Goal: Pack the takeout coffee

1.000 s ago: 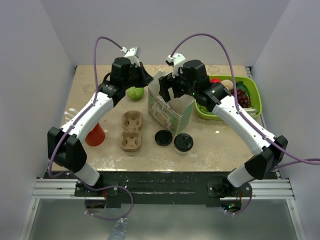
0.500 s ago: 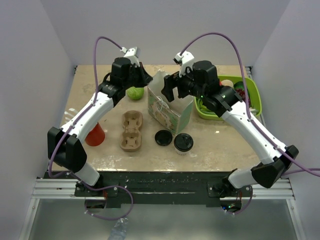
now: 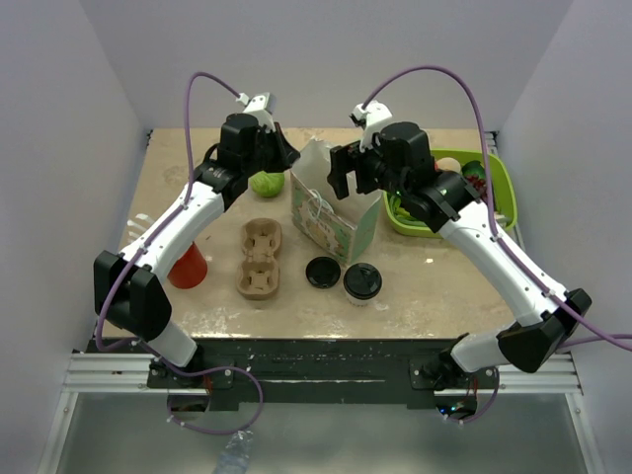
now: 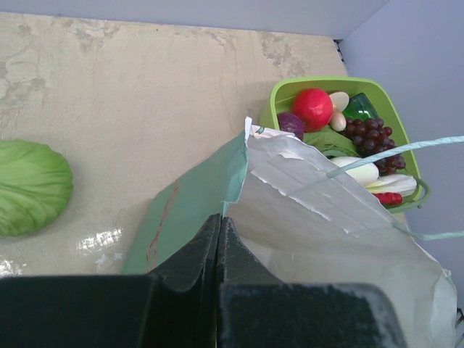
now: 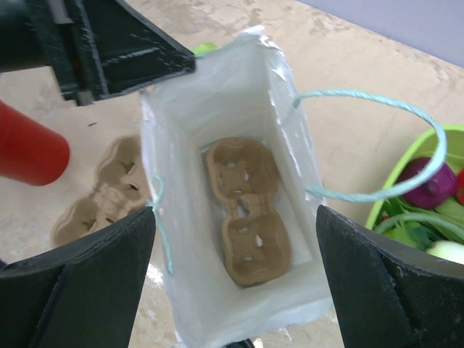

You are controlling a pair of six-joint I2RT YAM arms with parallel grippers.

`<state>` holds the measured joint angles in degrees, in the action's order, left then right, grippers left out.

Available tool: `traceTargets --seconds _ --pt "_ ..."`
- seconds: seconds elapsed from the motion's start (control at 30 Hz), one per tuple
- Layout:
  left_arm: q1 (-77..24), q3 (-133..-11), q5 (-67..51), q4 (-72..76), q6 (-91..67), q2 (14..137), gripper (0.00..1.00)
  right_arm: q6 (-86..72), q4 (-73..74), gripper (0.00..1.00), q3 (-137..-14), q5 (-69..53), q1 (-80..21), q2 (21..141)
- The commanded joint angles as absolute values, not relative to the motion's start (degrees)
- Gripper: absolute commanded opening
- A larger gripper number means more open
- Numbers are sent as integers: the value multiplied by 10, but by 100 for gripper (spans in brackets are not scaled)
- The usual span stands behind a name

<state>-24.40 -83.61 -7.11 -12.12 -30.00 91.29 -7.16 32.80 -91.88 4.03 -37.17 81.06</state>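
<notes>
One small white paper cup (image 3: 362, 283), round black plastic lid on, stands just nearer us than the green-and-white paper bag (image 3: 331, 212) | left gripper (image 4: 220, 225) pinches the bag's rim | right gripper (image 5: 233, 217) gapes above its mouth | we judge the cup light, crushable: hold its wall gently below the lid.

Bright, even overhead light, soft shadows. Glare glints on the desk (image 4: 101, 239); the paper bag's (image 5: 217, 109) white inside is washed out. Nearby jaws look dark, blurred.

A beige, mottled tabletop (image 3: 425, 291) sits boxed in by plain pale-lavender walls (image 3: 316, 49) — back and both sides. Light is soft and even; an aluminium rail (image 3: 109, 373) runs along the near edge.
</notes>
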Motion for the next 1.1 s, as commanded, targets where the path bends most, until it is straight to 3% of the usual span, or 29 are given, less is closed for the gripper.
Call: traceTargets --seconds 0.0,0.23,0.53,0.77,1.07 --pt "-243 -856 -57 -109 -301 900 0 -83 348 94 -915 108 -371 785" --pt "-243 -857 -33 -118 -301 900 0 -128 383 95 -914 192 -370 743" --pt "-243 -856 -2 -129 -315 889 0 -226 389 95 -839 213 -371 627" --pt "-243 -851 16 -133 -319 882 0 -293 435 95 -824 155 -370 644" --pt "-244 -848 56 -161 -326 872 0 -268 446 95 -797 109 -370 612"
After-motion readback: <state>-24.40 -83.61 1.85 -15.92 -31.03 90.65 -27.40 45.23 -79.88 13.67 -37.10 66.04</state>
